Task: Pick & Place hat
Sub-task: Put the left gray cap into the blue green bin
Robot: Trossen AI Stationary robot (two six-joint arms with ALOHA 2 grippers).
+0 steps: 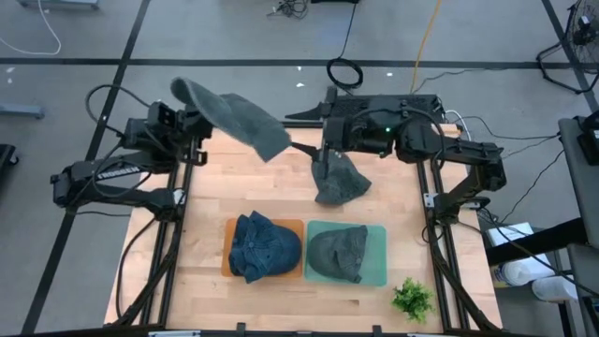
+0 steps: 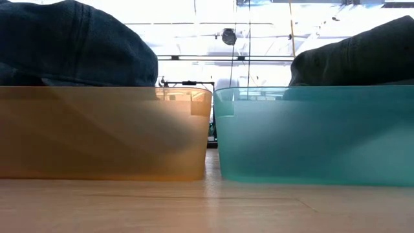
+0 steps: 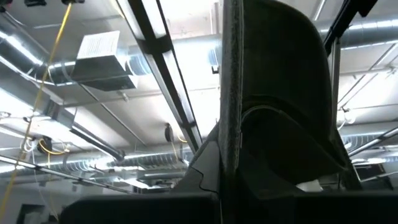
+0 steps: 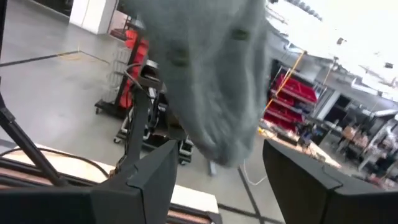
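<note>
Left hand (image 1: pixel 192 120) hidden behind long grey knit hat (image 1: pixel 232 117) it holds aloft over counter's (image 1: pixel 271 197) far-left corner; left wrist view shows only dark fabric against ceiling. Right hand (image 1: pixel 328 154) clamps second grey hat (image 1: pixel 341 180), dangling above counter's far middle; right wrist view shows it blurred between fingers (image 4: pixel 149 180). Low view misses both arms, shows orange bin (image 2: pixel 103 133) with blue denim cap (image 2: pixel 74 42), teal bin (image 2: pixel 317 133) with dark grey cap (image 2: pixel 362 55).

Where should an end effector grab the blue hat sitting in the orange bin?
Take the blue hat by its raised crown, coming straight down from above. It mounds well over the orange bin, whose walls block any side approach.
</note>
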